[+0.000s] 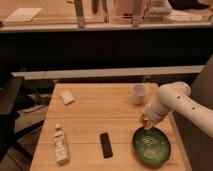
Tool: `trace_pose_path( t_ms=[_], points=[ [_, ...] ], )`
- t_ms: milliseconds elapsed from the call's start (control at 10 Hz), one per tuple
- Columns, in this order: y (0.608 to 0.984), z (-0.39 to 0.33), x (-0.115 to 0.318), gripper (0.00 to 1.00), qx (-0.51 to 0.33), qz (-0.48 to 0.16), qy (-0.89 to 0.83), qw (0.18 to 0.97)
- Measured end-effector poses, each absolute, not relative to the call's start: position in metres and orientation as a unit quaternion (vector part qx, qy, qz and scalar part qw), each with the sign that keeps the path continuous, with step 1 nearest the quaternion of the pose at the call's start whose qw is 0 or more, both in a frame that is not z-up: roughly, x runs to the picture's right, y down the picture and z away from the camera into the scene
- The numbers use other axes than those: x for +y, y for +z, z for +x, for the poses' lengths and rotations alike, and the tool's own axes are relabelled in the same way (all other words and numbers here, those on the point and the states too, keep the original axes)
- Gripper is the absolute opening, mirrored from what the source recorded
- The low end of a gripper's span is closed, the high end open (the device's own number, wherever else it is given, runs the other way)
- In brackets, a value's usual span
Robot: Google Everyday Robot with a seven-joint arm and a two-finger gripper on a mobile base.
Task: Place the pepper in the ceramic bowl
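Pepper first: the white arm's gripper (146, 122) is shut with no pepper in it, just above the far-left rim of the wide, shallow dark-green ceramic bowl (152, 146) on the pale wooden table (90, 120). The risk, as I judge it, is 1 early release: let go at the rim and not over the middle, the pepper could bounce out and roll toward the black rectangular remote (105, 144).
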State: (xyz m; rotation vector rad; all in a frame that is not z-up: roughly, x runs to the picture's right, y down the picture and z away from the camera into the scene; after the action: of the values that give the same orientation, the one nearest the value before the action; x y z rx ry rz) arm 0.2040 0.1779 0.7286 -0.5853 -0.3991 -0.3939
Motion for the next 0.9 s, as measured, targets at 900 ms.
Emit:
trace_pose_path(
  t_ms=[900],
  points=[
    [0.7252,0.2038,0.1817,0.02,-0.2,-0.288,-0.207,0.913]
  ],
)
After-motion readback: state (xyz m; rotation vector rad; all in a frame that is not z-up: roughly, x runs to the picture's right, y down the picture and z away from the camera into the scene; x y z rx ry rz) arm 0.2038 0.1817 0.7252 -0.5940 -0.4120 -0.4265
